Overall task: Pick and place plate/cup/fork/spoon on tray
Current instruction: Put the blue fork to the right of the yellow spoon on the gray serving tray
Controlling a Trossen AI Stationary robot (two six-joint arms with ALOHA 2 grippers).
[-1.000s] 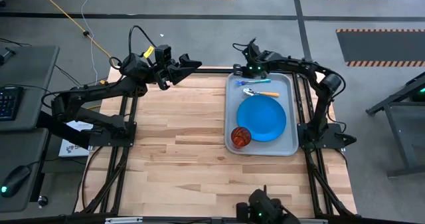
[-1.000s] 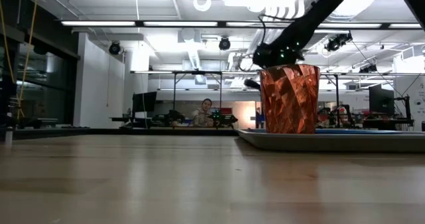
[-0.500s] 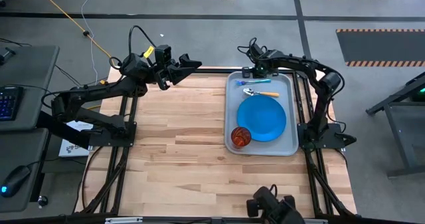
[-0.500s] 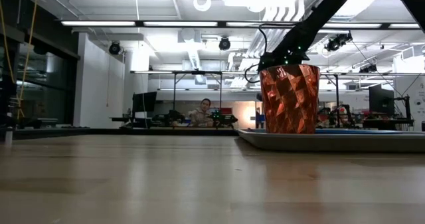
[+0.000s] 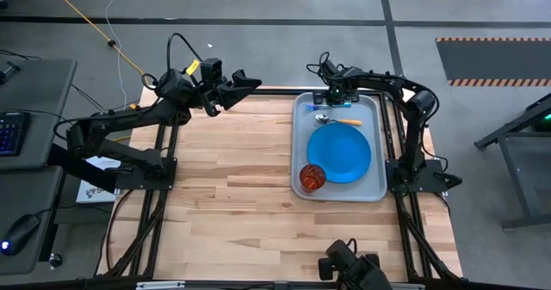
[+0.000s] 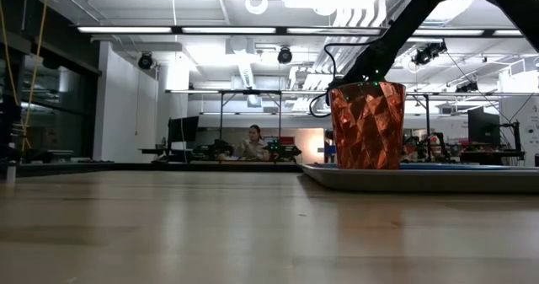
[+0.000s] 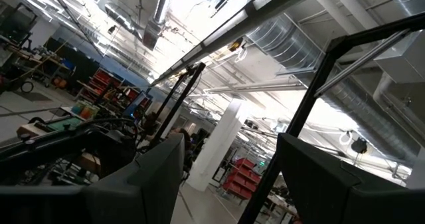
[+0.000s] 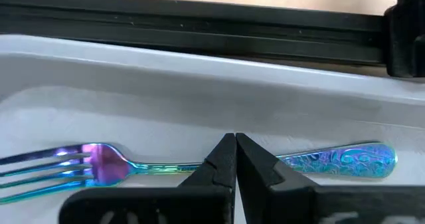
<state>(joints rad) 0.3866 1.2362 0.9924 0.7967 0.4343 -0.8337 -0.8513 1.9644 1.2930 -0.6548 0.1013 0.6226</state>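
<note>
**All four pieces on the tray, right tool closed above the fork**

I see my right tool (image 8: 235, 159) with its fingers pressed together and gripping nothing, poised over the fork (image 8: 199, 163) at the tray's (image 5: 375, 165) far end. The fork lies flat on the tray floor just inside the rim. Beside it is the spoon (image 5: 336, 120), then the plate (image 5: 339, 152) in the middle, and the cup (image 5: 312, 177) upright at the near left corner. My left tool (image 5: 250, 82) waits with fingers apart, raised over the counter's (image 5: 232, 195) far left edge.
</note>
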